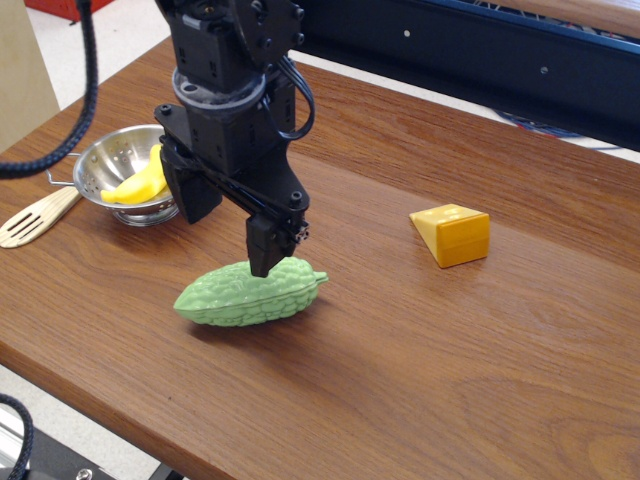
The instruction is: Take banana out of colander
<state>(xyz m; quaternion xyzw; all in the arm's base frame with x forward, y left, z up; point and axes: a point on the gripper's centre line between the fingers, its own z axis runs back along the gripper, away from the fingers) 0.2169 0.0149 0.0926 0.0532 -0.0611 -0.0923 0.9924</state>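
The banana point(140, 186) is small and bright yellow. It lies inside the shiny steel colander point(103, 163) at the left of the wooden table. My gripper point(228, 240) hangs just to the right of the colander with its jaws spread wide and nothing between them. Its left finger point(190, 195) is close to the colander's right rim and hides part of it. Its right finger point(264, 245) reaches down in front of the top of the green gourd.
A bumpy green gourd point(250, 293) lies on the table in front of the gripper. An orange-yellow cheese wedge point(455, 234) sits to the right. A wooden spatula point(35, 219) lies left of the colander. A black cable point(75, 120) hangs above it.
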